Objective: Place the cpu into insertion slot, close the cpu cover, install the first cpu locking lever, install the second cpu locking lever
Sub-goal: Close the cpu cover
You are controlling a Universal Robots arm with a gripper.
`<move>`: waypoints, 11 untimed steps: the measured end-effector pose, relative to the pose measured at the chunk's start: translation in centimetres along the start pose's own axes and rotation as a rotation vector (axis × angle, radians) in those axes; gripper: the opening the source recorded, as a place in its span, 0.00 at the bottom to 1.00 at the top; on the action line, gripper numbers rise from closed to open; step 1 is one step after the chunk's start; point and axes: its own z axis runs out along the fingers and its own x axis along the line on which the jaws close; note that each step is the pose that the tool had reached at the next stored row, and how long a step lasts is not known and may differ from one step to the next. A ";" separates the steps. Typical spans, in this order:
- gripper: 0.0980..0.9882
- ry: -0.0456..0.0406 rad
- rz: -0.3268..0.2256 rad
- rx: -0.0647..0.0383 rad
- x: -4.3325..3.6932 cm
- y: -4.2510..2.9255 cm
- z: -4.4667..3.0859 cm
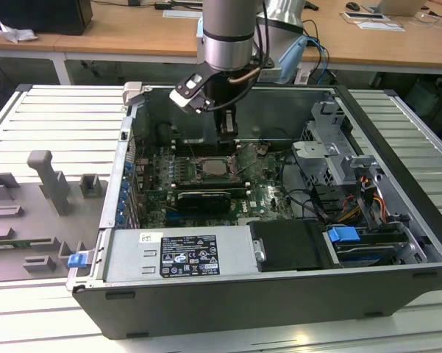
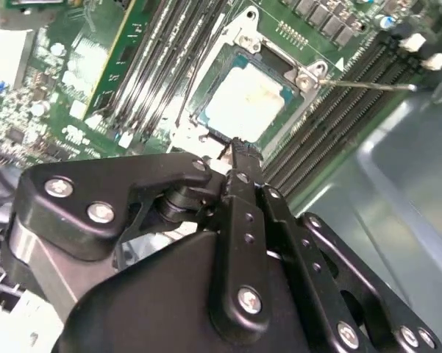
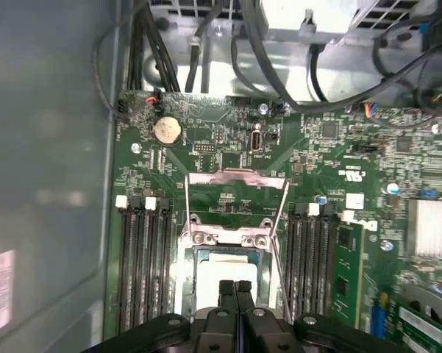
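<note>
Exterior view: UR arm reached down into open dark-grey PC tower case (image 1: pixel 397 147) lying on its side, black two-finger gripper (image 1: pixel 228 134) just above socket area of green motherboard (image 1: pixel 268 198). Small square cpu w/ pale silver-grey metal top (image 1: pixel 216 168) sat in the square dark insertion slot (image 3: pixel 206 254), mid-board, between banks of long black memory slots (image 3: pixel 143 257). Second wrist view: cpu (image 2: pixel 243 103) lay flat in the socket, thin silvery metal cpu cover frame (image 2: pixel 241 31) still stood open on its hinge, chip uncovered; couldn't confirm fully seated. Gripper (image 2: pixel 239 151) fingers were pressed together, no gap, nothing visibly held btwn them; tip was at the socket's near edge, contact w/ cover not clear. Thin steel wire lever (image 2: pixel 368 84) ran out from the socket's corner tab across the memory slots on that side. First wrist view: gripper (image 3: pixel 236 287) tips over the cpu (image 3: pixel 224 266), cover's hinge bracket (image 3: pixel 228 237) just beyond, raised open cover frame past that. Round silver coin cell (image 3: pixel 167 130) sat near board edge.
</note>
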 end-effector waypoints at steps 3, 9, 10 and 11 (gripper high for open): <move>0.01 -0.0001 0.000 0.000 0.00 0.09 -0.16; 0.01 -0.0032 0.000 0.000 -0.07 3.98 0.04; 0.01 -0.0044 0.000 0.001 -0.08 4.33 0.08; 0.01 -0.0052 0.000 0.001 -0.08 4.52 0.10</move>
